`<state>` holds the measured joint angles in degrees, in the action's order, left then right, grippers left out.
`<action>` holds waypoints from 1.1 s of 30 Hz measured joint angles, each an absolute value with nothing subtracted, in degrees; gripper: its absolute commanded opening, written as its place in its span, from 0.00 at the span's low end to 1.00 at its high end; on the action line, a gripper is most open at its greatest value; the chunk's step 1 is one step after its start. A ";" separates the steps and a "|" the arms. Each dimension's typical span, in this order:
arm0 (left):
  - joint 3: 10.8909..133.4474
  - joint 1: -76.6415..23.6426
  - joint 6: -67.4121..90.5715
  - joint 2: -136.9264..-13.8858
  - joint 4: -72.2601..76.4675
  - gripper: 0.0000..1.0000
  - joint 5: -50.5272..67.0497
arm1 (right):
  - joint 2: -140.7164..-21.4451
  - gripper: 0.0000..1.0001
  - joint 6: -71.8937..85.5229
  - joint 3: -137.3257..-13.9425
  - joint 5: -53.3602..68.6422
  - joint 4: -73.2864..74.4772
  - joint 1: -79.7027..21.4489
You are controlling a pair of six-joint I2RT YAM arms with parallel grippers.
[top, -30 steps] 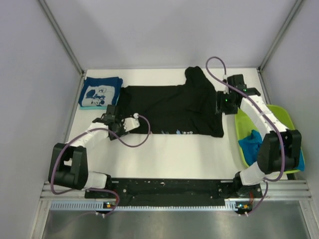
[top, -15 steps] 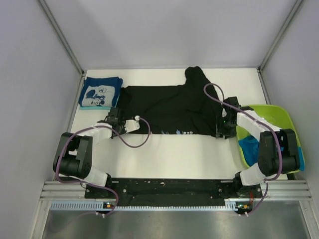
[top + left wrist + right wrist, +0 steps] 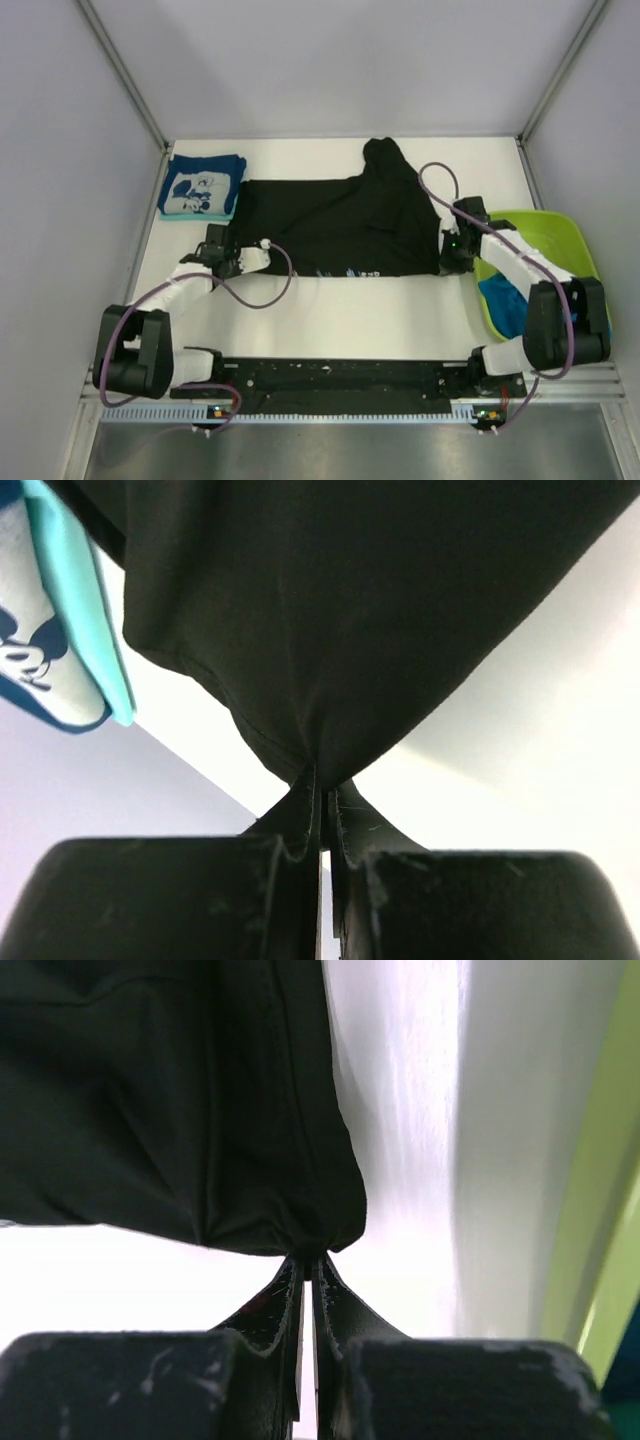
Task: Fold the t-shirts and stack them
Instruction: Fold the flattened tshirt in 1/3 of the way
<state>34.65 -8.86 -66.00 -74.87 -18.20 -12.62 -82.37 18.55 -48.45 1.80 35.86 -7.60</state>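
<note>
The large black t-shirt [image 3: 340,222] lies spread across the middle of the table, with light print near its front hem and a sleeve bunched up at the back. My left gripper [image 3: 238,262] is shut on its near left corner; in the left wrist view the black cloth [image 3: 330,610] is pinched between the fingertips of that gripper [image 3: 322,782]. My right gripper [image 3: 447,262] is shut on the near right corner, and the black cloth [image 3: 170,1090] puckers at the tips of this gripper [image 3: 308,1256]. A folded navy t-shirt [image 3: 203,186] with a white cartoon print lies at the back left.
A lime-green tub [image 3: 553,232] stands at the right edge of the table, with bright blue cloth [image 3: 503,293] in it. Its green wall [image 3: 600,1210] is close to my right gripper. The navy t-shirt [image 3: 45,655] lies just behind my left gripper.
Both grippers have shut on the black shirt's near corners. The right arm came from the shirt's far right side down to its near right corner. The bunched sleeve shifted slightly left.
</note>
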 measured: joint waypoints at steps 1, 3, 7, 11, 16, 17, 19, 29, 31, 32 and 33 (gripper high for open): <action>34.65 -8.73 -66.43 -73.84 -18.94 0.00 -12.95 | -80.49 0.00 19.14 -48.53 2.70 37.41 -7.60; 34.65 -8.05 -67.64 -71.48 -21.12 0.00 -13.32 | -77.12 0.00 19.68 -48.53 3.88 40.25 -7.60; 34.37 -7.22 -69.78 -66.04 -26.70 0.00 -13.30 | -68.97 0.00 21.17 -48.45 6.90 48.16 -7.68; 34.39 -6.48 -71.57 -62.41 -33.52 0.00 -13.41 | -59.72 0.00 23.22 -48.36 9.56 57.01 -8.60; 34.39 -6.35 -73.49 -61.98 -43.07 0.00 -14.70 | -56.16 0.00 24.69 -48.38 11.05 67.77 -11.68; 34.41 -6.35 -73.58 -61.98 -44.40 0.05 -14.81 | -56.18 0.14 24.88 -48.36 11.05 69.65 -12.34; 34.41 -6.35 -73.82 -61.95 -47.40 0.33 -15.18 | -56.12 0.39 25.56 -48.36 11.07 72.31 -13.39; 40.29 -6.31 -73.91 -63.24 -56.29 0.62 -18.74 | -54.17 0.38 27.70 -61.84 3.90 77.25 -16.78; 47.18 -7.03 -71.75 -64.36 -58.19 0.48 -16.27 | -52.77 0.26 28.25 -65.73 3.57 75.66 -17.17; 52.18 -8.14 -69.65 -65.21 -58.70 0.36 -14.04 | -51.88 0.21 28.93 -65.87 3.84 74.39 -17.98; 57.52 -9.80 -66.92 -66.15 -58.76 0.28 -11.25 | -51.03 0.18 29.34 -65.08 4.25 73.43 -18.81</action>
<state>57.52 -9.80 -66.92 -66.15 -58.76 -11.25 -51.03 29.34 -65.08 4.25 73.43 -18.81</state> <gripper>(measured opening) 0.519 0.307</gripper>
